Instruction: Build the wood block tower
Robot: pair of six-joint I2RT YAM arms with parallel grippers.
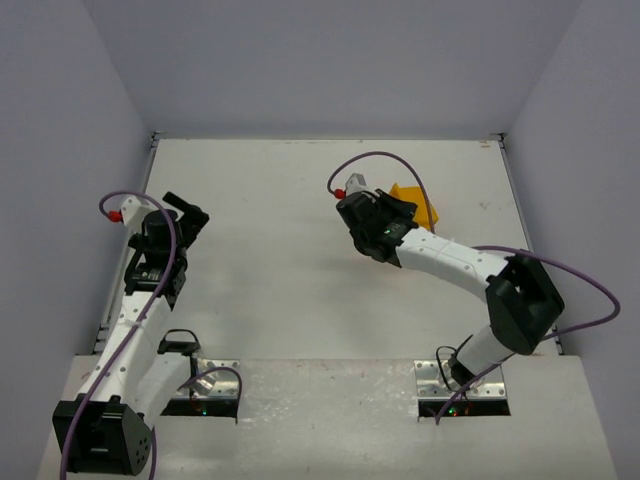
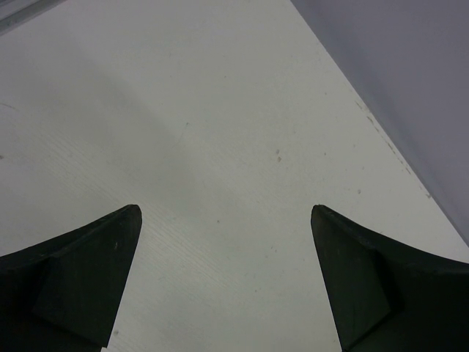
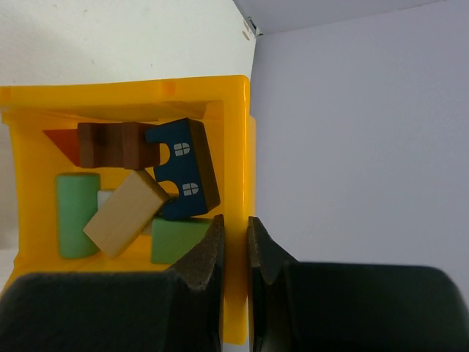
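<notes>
Wood blocks (image 3: pixel 135 202) lie jumbled inside the yellow bin (image 3: pixel 236 139), not stacked into any tower. A blue block (image 3: pixel 185 167) with small painted windows leans against the bin's right wall. A brown block (image 3: pixel 117 145) sits beside it towards the far wall, with a red wedge (image 3: pixel 63 142) at its other end. Below them a tan block (image 3: pixel 117 221) lies tilted across the middle, a pale green cylinder (image 3: pixel 76 214) stands to its left and a green block (image 3: pixel 179 239) lies nearest the fingers.

The right hand (image 3: pixel 234 224) straddles the bin's right wall, one finger inside and one outside, and is closed on that wall. From above, the bin (image 1: pixel 420 205) is held up above the counter (image 1: pixel 280 290) towards the far right, partly hidden behind the right hand (image 1: pixel 372 218).

The left hand (image 2: pixel 226 213) is well apart on the left side (image 1: pixel 186 212), with its fingers spread wide over bare counter (image 2: pixel 190 110) and nothing between them. A grey wall (image 3: pixel 359 147) runs beside the bin.
</notes>
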